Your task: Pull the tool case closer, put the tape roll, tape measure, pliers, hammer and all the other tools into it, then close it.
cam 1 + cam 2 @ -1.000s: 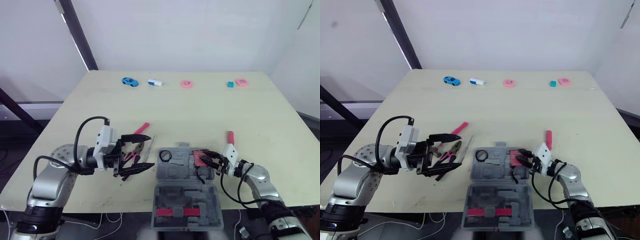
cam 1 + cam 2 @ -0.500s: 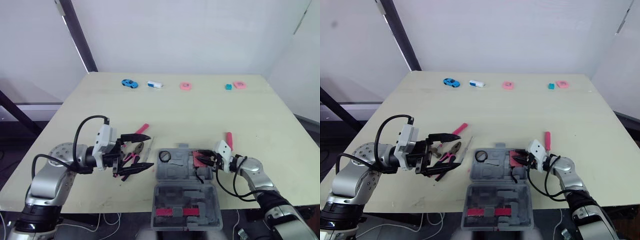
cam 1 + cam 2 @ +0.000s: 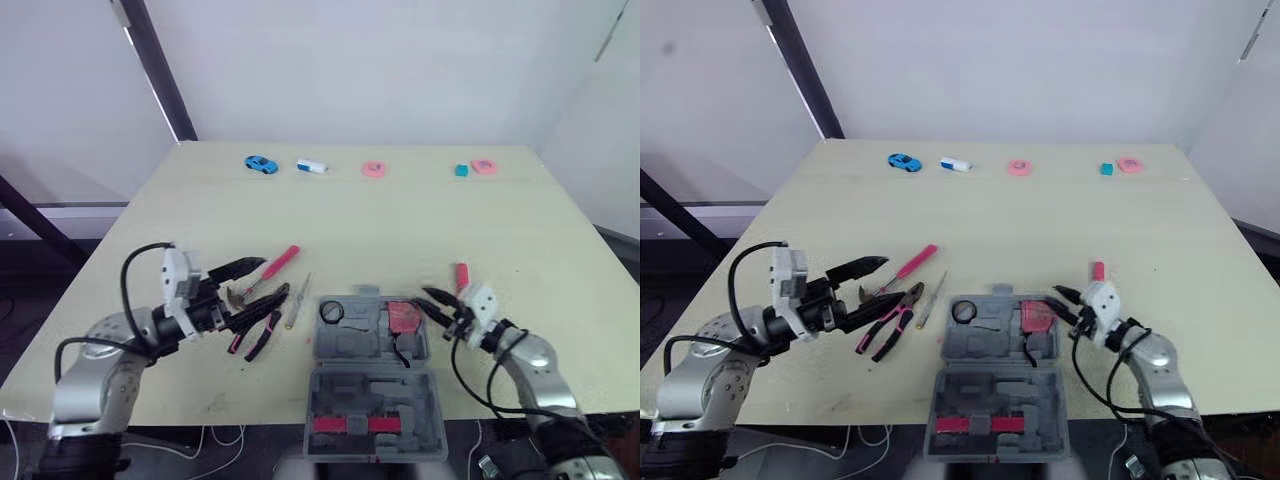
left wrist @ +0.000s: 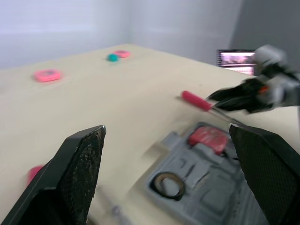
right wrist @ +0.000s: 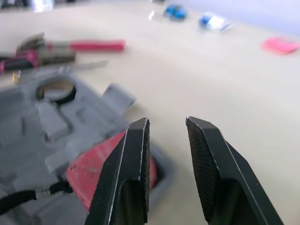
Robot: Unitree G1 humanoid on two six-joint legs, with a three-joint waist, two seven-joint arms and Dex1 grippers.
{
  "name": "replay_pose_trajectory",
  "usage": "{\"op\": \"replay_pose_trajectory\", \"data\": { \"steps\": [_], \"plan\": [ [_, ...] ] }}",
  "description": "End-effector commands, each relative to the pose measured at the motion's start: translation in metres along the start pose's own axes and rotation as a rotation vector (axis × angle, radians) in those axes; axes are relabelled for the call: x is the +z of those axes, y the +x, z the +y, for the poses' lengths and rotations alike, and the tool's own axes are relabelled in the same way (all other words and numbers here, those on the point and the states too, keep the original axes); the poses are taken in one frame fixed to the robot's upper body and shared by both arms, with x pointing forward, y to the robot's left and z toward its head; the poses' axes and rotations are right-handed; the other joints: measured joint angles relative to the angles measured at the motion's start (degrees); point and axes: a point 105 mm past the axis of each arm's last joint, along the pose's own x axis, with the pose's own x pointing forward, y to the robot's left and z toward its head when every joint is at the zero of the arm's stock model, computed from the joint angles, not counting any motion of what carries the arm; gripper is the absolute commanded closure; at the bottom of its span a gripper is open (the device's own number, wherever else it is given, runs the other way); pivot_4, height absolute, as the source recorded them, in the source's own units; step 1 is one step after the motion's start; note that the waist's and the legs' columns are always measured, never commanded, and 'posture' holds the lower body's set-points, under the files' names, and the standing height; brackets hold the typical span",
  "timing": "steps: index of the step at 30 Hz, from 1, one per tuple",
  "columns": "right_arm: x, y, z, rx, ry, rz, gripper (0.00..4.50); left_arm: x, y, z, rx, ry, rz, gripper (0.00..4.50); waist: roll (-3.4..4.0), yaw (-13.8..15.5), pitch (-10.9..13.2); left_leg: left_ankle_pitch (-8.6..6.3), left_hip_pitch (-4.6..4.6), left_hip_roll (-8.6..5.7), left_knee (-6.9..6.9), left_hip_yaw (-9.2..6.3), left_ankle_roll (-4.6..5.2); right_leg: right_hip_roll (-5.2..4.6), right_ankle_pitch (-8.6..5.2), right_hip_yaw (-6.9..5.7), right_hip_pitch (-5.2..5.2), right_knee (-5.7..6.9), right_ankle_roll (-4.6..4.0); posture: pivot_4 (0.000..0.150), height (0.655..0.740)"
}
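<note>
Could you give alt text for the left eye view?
An open tool case lies at the near edge of the table, a red tape measure inside. The left gripper is open by the pliers, the right gripper slightly open beside the case.

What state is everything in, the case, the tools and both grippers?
Case: open, lid flat.
Tape roll: in the case.
Tape measure: in the case.
Pliers: on the table.
Hammer: on the table.
Screwdriver: on the table.
Pink-handled tool: on the table.
Left gripper: jaws open, empty.
Right gripper: jaws slightly open, empty.
</note>
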Motion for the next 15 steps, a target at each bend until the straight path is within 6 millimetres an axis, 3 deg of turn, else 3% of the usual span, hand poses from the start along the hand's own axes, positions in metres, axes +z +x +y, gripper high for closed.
{"op": "replay_pose_trajectory", "data": {
  "steps": [1,6,10,13,15],
  "plan": [
    [0.018,-0.035,-0.012,-0.065,0.005,-0.037,3.19,-0.004,-0.023,0.009,0.113,0.02,0.002,0.0,0.01,0.06,0.0,0.0,0.01,0.0,0.0,0.01,0.0,0.0,0.0,0.0,0.0,0.0,-0.01,0.15,0.74],
    [0.002,-0.106,-0.028,-0.215,0.031,0.089,3.19,-0.034,-0.069,0.022,0.303,-0.032,0.051,0.0,-0.01,0.07,0.01,0.0,0.04,0.0,0.0,0.04,0.0,-0.03,-0.13,0.02,0.01,-0.02,-0.21,0.15,0.74],
    [-0.004,-0.149,-0.042,-0.357,0.093,0.116,3.19,-0.059,-0.098,0.026,0.414,-0.056,0.105,0.0,-0.01,0.04,0.01,-0.01,0.07,0.0,0.0,0.05,0.01,-0.05,-0.14,0.03,0.01,-0.03,-0.22,0.15,0.74],
    [-0.01,-0.176,-0.044,-0.399,0.105,0.154,2.42,-0.075,-0.119,0.027,0.476,-0.09,0.141,0.0,-0.04,0.0,0.0,-0.01,0.09,0.02,0.0,0.02,0.01,-0.06,-0.14,0.06,0.0,-0.04,-0.21,0.15,0.74],
    [-0.014,-0.19,-0.043,-0.41,0.105,0.181,1.28,-0.081,-0.129,0.027,0.511,-0.108,0.146,0.0,-0.04,0.05,0.0,-0.01,0.09,0.02,0.0,-0.01,0.01,-0.08,-0.14,0.05,-0.01,-0.04,-0.21,0.15,0.74]
  ]
}}
